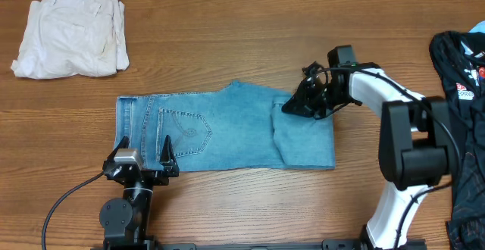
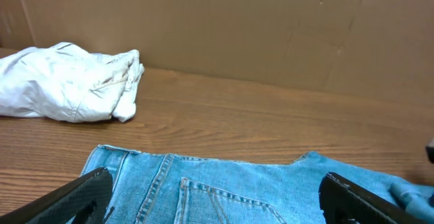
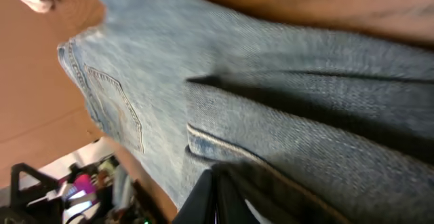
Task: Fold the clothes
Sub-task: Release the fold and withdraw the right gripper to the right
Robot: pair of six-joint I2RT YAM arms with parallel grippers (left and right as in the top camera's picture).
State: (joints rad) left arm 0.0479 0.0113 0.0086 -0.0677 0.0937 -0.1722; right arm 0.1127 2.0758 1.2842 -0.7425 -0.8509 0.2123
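The light blue jeans (image 1: pixel 220 132) lie flat across the middle of the table, waistband to the left and back pocket up. Their legs are folded back over at the right end. My left gripper (image 1: pixel 145 150) is open at the near left edge of the jeans, its fingers spread either side of the pocket area (image 2: pixel 237 183). My right gripper (image 1: pixel 294 106) is at the far right part of the jeans, at the edge of the folded-over layer. In the blurred right wrist view its fingers (image 3: pixel 217 197) are pressed together on the denim (image 3: pixel 271 95).
A cream-white folded garment (image 1: pixel 72 32) lies at the far left corner and also shows in the left wrist view (image 2: pixel 68 81). A black garment with red-and-white print (image 1: pixel 462 60) lies at the right edge. The table is brown wood.
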